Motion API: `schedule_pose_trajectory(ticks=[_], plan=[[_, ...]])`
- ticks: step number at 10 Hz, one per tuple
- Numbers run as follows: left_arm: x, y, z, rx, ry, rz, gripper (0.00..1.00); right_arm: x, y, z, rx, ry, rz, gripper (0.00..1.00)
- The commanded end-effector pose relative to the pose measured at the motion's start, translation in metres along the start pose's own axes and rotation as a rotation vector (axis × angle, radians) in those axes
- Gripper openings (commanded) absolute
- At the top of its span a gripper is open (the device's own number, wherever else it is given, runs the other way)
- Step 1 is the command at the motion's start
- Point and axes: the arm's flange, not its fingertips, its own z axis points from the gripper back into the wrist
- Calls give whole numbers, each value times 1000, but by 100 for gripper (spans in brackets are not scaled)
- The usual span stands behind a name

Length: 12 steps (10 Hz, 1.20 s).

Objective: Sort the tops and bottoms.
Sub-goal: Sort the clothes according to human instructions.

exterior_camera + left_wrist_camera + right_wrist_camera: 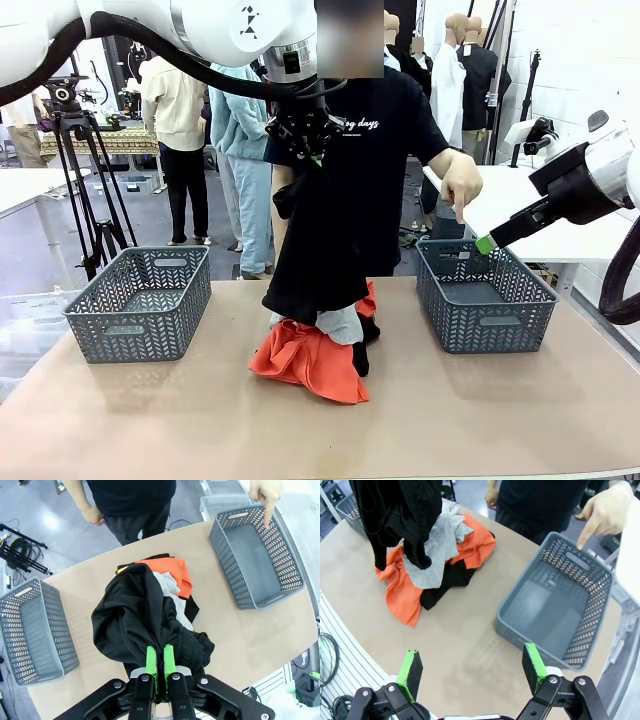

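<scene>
this is looking like a lab: a tripod (85,190) is standing on bare grey floor (40,250), cables (17,550) are lying about, people (180,130) are standing among worktables (20,188).

**Left arm raised and gripping, right arm low and open**

The left arm (200,30) reaches in from high up, its wrist tilted steeply down. The left gripper (160,652) hangs well above the tabletop. Its green pads are pressed together on a fold of a black garment (135,615), which dangles below. The right arm (590,180) comes in from the side, slanting down toward the middle. The right gripper (470,662) holds nothing — its two fingers stand wide apart.
</scene>
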Motion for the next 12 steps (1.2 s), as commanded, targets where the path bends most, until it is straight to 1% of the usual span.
schedule_pose_trajectory(ticks=[1, 3, 4, 5, 7, 8, 9, 10, 12], plan=[[0, 3, 6, 7, -8, 0, 0, -1, 0, -2, 20, 1, -5, 100], [0, 0, 0, 0, 0, 0, 0, -1, 0, -2, 20, 1, -5, 100], [22, -6, 1, -115, -55, 17, 0, -1, 0, -2, 20, 1, -5, 100], [44, -23, 4, -194, -67, -22, 0, -1, 0, -2, 20, 1, -5, 100], [67, -61, 17, -256, -117, -108, 0, -1, 0, -2, 20, 1, -5, 100], [76, -68, 17, -273, -106, -107, 0, -1, 0, -2, 20, 1, -5, 100], [75, -59, 9, -262, -17, -75, 0, -1, 0, -2, 20, 1, -5, 100], [48, -59, 9, -237, -112, -74, 0, -1, 0, -2, 20, 1, -5, 100], [48, -59, 9, -237, -112, -74, 0, -1, 0, -2, 20, 1, -5, 100]])
